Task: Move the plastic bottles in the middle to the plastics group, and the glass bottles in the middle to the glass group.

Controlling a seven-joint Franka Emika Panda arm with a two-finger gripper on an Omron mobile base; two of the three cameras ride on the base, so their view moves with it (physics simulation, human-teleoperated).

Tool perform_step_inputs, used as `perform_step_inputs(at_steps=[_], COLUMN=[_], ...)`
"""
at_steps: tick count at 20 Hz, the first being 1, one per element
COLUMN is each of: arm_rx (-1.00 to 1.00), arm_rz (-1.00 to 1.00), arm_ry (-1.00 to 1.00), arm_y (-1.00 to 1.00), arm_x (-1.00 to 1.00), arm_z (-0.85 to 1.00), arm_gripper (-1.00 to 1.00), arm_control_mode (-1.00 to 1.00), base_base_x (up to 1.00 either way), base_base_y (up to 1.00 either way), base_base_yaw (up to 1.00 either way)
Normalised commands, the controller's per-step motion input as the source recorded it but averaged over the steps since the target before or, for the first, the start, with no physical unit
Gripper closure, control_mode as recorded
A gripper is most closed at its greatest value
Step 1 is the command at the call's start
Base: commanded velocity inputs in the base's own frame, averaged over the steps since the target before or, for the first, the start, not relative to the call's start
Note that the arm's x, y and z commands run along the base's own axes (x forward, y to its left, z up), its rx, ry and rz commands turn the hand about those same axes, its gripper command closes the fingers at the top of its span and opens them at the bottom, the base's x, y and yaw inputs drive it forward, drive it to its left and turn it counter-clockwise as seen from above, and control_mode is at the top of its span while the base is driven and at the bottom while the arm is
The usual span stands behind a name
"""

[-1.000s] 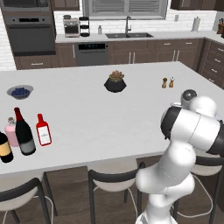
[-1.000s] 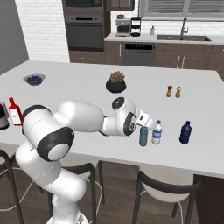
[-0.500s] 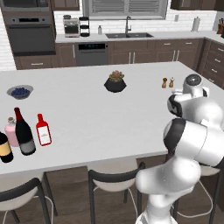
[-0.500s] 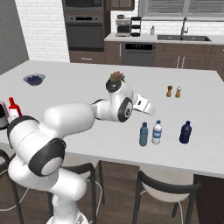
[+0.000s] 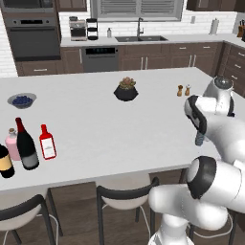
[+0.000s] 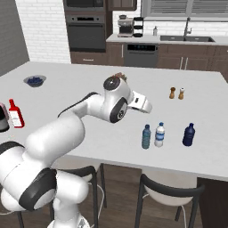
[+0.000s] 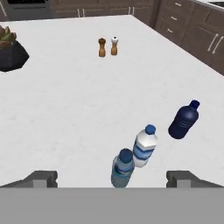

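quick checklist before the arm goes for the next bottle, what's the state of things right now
1. Gripper open and empty: ok, fingertips stand wide apart with nothing between them.
2. Light-blue water bottle upright beside the white water bottle and navy bottle: ok, in the plastics group.
3. Gripper clear of those bottles: ok, it hangs above them in the hand view.
4. Wine bottle and red bottle upright on the counter: ok.
5. Both of them near the pink flask and the yellow-label bottle: ok.
6. Whether they stand close enough to count as grouped: cannot tell.
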Motion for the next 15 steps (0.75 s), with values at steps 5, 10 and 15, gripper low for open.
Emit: perform_step_inputs(at_steps=[5, 10, 15], arm_rx=[0.00, 0.00, 0.00], arm_rz=[0.12, 0.07, 0.01], arm_ry=[0.01, 0.05, 0.04], arm_y=[0.57, 0.52, 0.58], arm_x=[-0.27, -0.18, -0.28], arm_z=[0.07, 0.03, 0.00], arm_gripper=[-1.00, -1.00, -1.00], arm_control_mode=[-1.00, -1.00, -1.00], base_base_x=[0.00, 0.00, 0.00], base_base_y=[0.00, 0.00, 0.00], base_base_yaw=[0.00, 0.00, 0.00])
